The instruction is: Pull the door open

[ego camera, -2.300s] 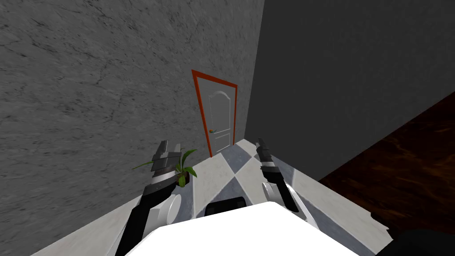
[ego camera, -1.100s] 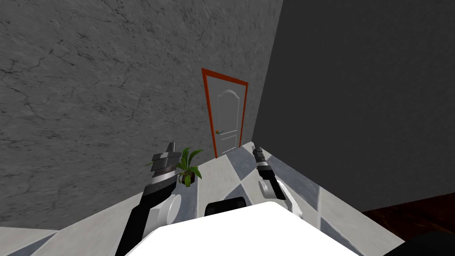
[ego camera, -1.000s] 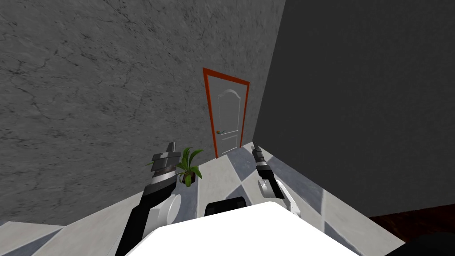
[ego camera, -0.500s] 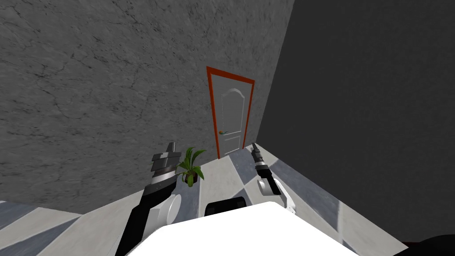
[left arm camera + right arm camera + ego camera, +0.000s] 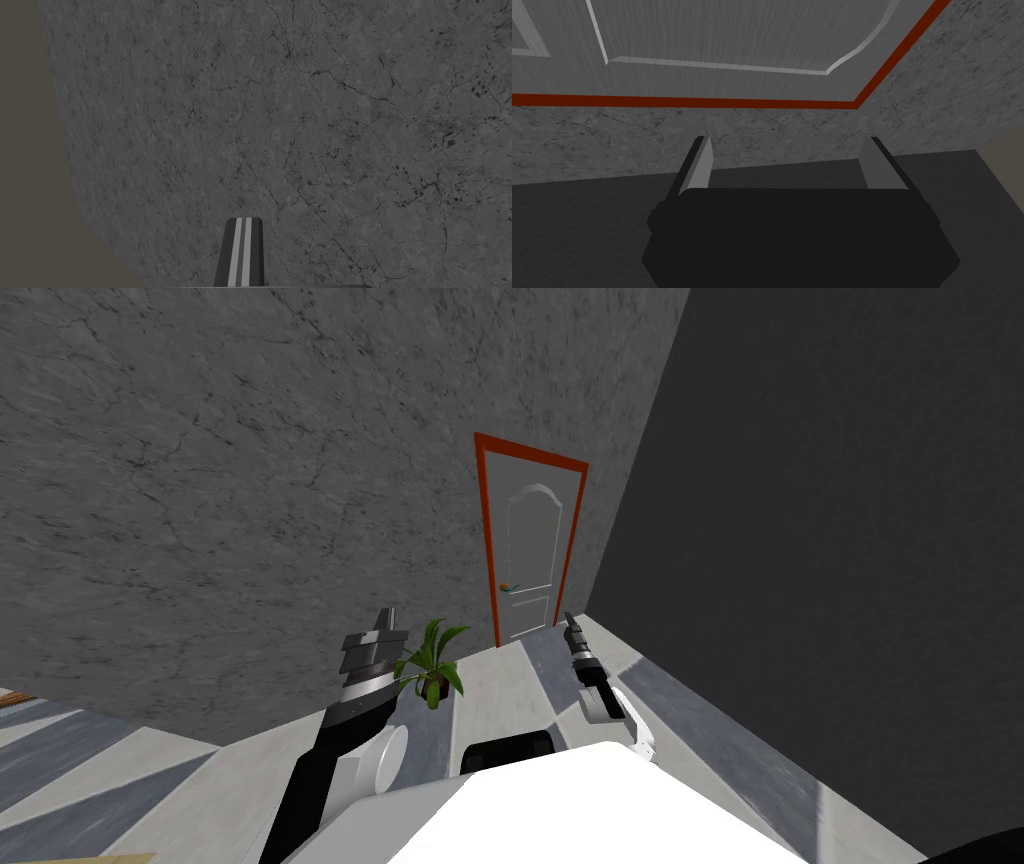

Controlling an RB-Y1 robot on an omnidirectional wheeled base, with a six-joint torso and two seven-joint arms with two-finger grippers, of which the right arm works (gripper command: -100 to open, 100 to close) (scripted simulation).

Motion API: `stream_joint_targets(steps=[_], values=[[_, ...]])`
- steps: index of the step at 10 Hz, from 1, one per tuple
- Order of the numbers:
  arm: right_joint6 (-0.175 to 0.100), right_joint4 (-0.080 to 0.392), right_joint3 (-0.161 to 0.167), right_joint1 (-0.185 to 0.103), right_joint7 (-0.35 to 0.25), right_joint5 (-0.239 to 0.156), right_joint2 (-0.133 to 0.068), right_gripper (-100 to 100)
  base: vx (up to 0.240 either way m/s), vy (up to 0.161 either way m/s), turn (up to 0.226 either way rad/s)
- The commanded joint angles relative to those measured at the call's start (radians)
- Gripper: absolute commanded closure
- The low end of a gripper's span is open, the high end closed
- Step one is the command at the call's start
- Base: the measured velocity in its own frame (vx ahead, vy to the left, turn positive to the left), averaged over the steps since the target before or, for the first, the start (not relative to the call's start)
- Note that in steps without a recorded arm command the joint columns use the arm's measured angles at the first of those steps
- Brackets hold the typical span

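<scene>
Facing the door from well back, we are judging the approach to be the step in hand. Nothing is touching the door yet. It is standing shut inside its orange-red frame, set in the cracked grey wall close to where the darker wall is meeting it. Its small handle is sitting near the door's left edge, about halfway up (too small to tell its shape).

We are holding the right gripper out toward the door with its two blades spread wide and nothing between them, probably so that it is ready to close over the handle once we are near enough. The left gripper is raised off to the door's left, pointing at the grey wall, its blades pressed together on nothing — parked, we are guessing, because one arm is enough for the pull.

A potted plant is standing on the tiled floor by the grey wall, left of the door and between it and us, so we are reckoning on a straight line in that passes clear of the leaves.
</scene>
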Motion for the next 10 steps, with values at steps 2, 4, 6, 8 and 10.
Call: stream_joint_targets(steps=[2,4,6,8,10], values=[[-0.019,0.078,0.0,-0.035,-0.004,-0.014,-0.012,-100,0.087,0.017,0.17],[-0.026,0.121,-0.001,-0.051,-0.007,-0.02,-0.018,-100,0.064,0.007,0.06],[-0.033,0.156,-0.002,-0.066,-0.009,-0.026,-0.024,-100,0.083,0.006,0.109],[-0.047,0.218,-0.004,-0.097,-0.014,-0.038,-0.037,-100,0.065,0.005,0.12],[-0.054,0.261,-0.005,-0.113,-0.017,-0.044,-0.043,-100,0.087,0.009,0.109]])
